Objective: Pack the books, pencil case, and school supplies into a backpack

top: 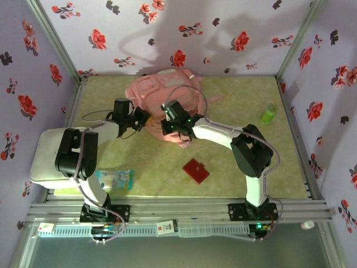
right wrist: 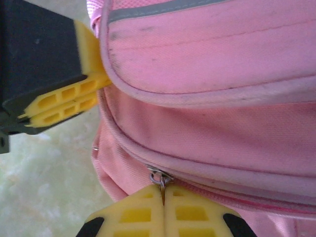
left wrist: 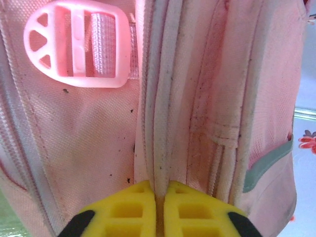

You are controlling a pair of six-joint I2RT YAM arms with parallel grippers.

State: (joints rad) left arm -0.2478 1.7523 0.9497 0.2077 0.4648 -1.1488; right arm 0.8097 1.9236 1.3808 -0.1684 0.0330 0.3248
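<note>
- Well to the near left, the blue starry book [top: 114, 178] lies flat on the table [top: 150, 167], apart from the bag. It looks thin and fairly stiff, so I judge it is best taken by an edge.
- Left gripper [left wrist: 159, 197]: the jaws are pinched together on a raised seam of the backpack, just below a pink plastic buckle [left wrist: 79, 47]. That ridge probably gives a firmer anchor than flat cloth.
- Backpack [top: 159, 92]: it lies at the far middle of the table, between both grippers. The slack pale pink fabric looks light and limp, so it would likely drag or bunch unless one side is pinned.
- Right gripper [right wrist: 163, 200]: the jaws are closed on the small metal zip pull [right wrist: 159, 177]. It is tiny and slick, so it may slip out under a hard tug.
- Near, right of centre, the red square piece [top: 196, 170] lies flat. A green object [top: 269, 113] sits at the far right.
- The top view gives the layout, but the grips are too small to read there. The left wrist view shows the seam. The right wrist view shows the zip pull, with the left gripper's fingers [right wrist: 64, 94] against the bag's left edge.
</note>
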